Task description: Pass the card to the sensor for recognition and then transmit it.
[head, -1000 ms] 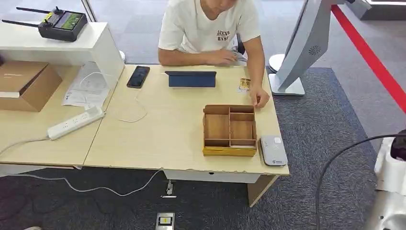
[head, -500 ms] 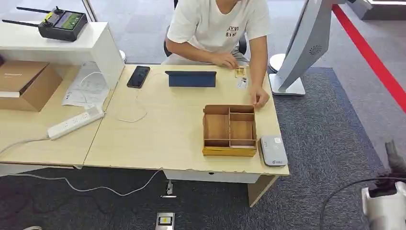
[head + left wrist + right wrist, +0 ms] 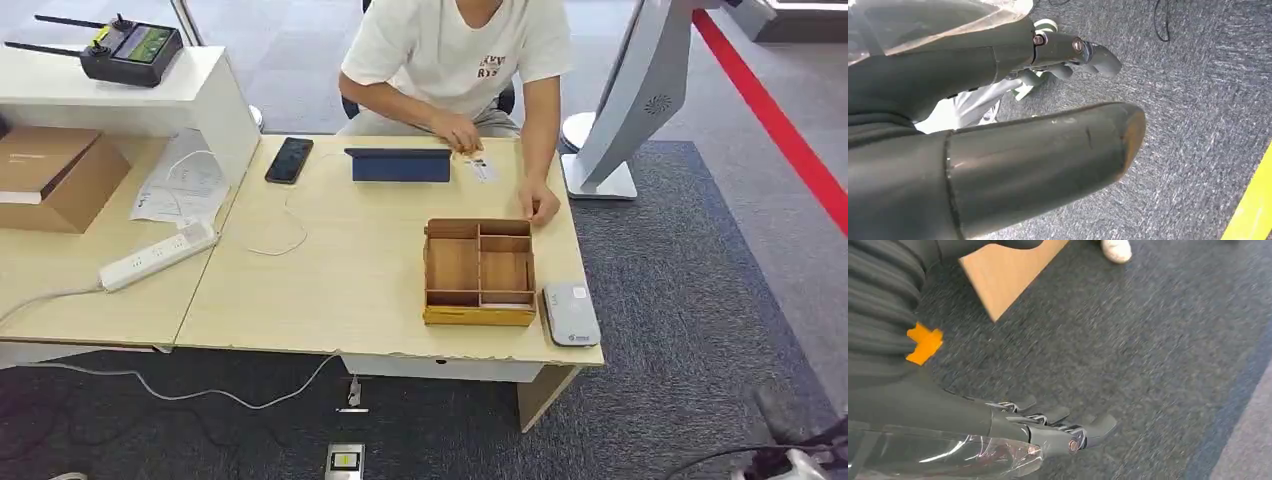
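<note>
A white card (image 3: 481, 168) lies on the far side of the light wooden table (image 3: 330, 290), just beyond a person's hand (image 3: 458, 134). The grey card sensor (image 3: 571, 314) sits at the table's front right corner, beside a wooden compartment box (image 3: 480, 272). My right hand (image 3: 1058, 426) hangs over dark carpet with its fingers stretched out and nothing in it. Its dark fingers (image 3: 788, 420) show low at the right in the head view, well off the table. My left hand (image 3: 1048, 150) also hangs over the carpet, holding nothing.
A person in a white shirt (image 3: 455, 50) sits behind the table, the other hand (image 3: 543, 205) resting near the box. A blue tablet (image 3: 399, 165), a black phone (image 3: 289, 160), a power strip (image 3: 158, 256) and a white kiosk stand (image 3: 620, 120) are around.
The person has slid the card from the table's right side leftward, close to the tablet. My right arm has sunk lower toward the picture's bottom right corner.
</note>
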